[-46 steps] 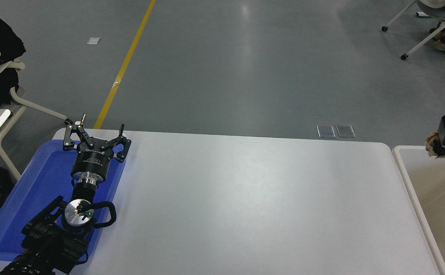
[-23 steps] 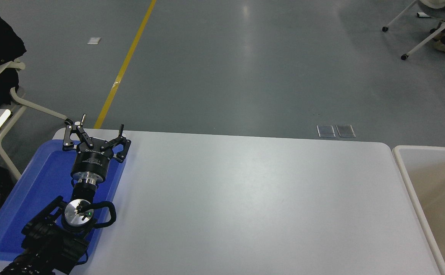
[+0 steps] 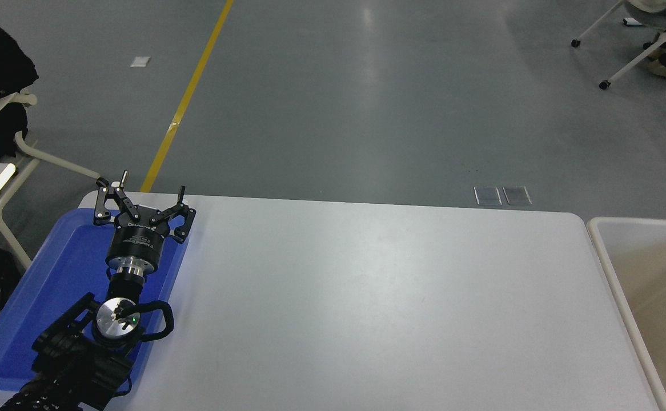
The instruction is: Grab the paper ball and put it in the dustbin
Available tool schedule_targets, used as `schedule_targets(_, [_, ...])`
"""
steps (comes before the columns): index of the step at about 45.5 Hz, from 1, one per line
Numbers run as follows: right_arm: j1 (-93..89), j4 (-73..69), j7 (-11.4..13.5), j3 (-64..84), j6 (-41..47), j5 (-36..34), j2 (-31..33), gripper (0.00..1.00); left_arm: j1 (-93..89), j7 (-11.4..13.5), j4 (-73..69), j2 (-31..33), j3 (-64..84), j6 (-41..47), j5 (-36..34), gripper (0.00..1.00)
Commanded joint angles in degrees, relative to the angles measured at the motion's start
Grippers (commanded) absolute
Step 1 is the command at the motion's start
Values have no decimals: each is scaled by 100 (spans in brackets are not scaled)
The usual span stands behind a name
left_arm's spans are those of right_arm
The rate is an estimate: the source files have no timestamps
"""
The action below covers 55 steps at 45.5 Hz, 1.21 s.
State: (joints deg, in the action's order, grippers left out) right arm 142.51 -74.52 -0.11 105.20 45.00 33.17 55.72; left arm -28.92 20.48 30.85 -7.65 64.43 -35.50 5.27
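The dustbin (image 3: 607,257), a large white bin with a rounded rim and a beige inside, stands off the table's right end and is cut by the picture's right edge. The paper ball is out of view. My right arm is out of view too. My left gripper (image 3: 145,188) is parked at the lower left, above the blue tray, its fingers spread open with nothing between them.
A shallow blue tray (image 3: 41,297) lies at the table's left end under my left arm. The white table (image 3: 378,308) fills the middle. Chairs stand on the grey floor at the far left and top right.
My right gripper, shut on the paper ball over the dustbin's far rim, moved right and left the picture. The left arm has not moved.
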Motion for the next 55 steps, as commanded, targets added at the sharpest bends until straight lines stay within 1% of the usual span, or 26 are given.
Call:
schedule_targets(1, [-206,254,2,106,0,67,159,0,0,-1,0,0,0,-1,1,100])
schedule_targets(5, [-372,473,2,-61,0,85,194,0,0,-1,0,0,0,-1,1,100])
schedule_targets(10, [-1302,983,2,-974,0,85,492,0,0,-1,0,0,0,-1,1,100])
schedule_targets(16, [-2691,1554,2,-2265,0,76,730,0,0,-1,9,0,0,-1,1,100])
schedule_targets(24, [-4941,2187,2,-4014,0,6,686,0,0,-1,0,0,0,-1,1,100])
schedule_targets(29, [-6093,2504,2,-4876,-605,-12,677,0,0,-1,0,0,0,-1,1,100])
schedule_targets(36, [-7235,2899,2,-5905,-1651,-12,581,0,0,-1,0,0,0,-1,1,100])
schedule_targets(42, [-8123,3145,2,-6529,-2601,-21,195,0,0,-1,0,0,0,-1,1,100])
schedule_targets(49, [-8809,3400,2,-7109,-3322,-38,-17,0,0,-1,0,0,0,-1,1,100])
schedule_targets(55, [-9337,3901,2,-7400,-3928,-319,-543,0,0,-1,9,0,0,-1,1,100])
